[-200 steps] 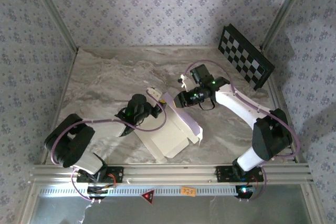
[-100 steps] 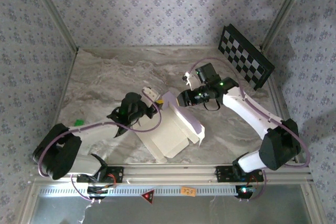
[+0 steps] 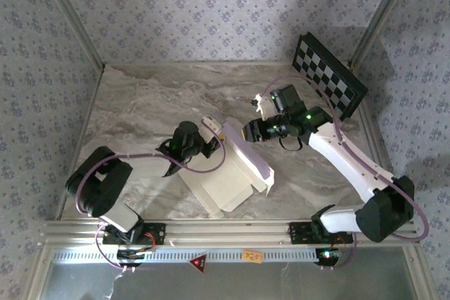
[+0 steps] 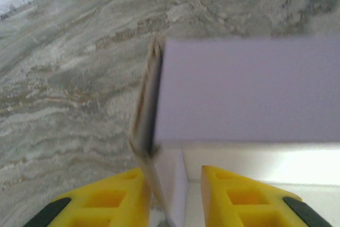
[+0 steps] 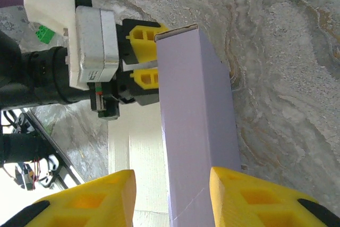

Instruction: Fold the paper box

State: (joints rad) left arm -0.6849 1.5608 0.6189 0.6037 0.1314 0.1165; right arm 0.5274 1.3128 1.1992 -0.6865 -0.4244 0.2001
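The left gripper [image 4: 172, 182] sat at the far end of the paper box [image 3: 223, 180]. Its yellow jaws stood a little apart, astride the thin edge of an end flap [image 4: 146, 115]. Whether they pressed the card could not be told.

The box lay near the middle of the marbled tabletop [image 3: 140, 110], between the two arms. It was half formed. A cream-white base panel lay flat, and one long side wall [image 5: 194, 110] stood up along its right edge, pale lilac on the outside and crisp at the crease. In the overhead view that wall's long axis ran from far-left to near-right. Its far end met the left jaws, and its lilac face turned toward the right arm.

The right gripper [image 5: 171, 176] was backing up and away from the wall with its jaws apart, well above the box. Cream card showed between the inner jaw and the wall, so it was not clamped.

Both arms were near the box. The next fold probably turned on that wall running lengthwise between the two pairs of jaws, with the left at its corner and the right drawn back from it.
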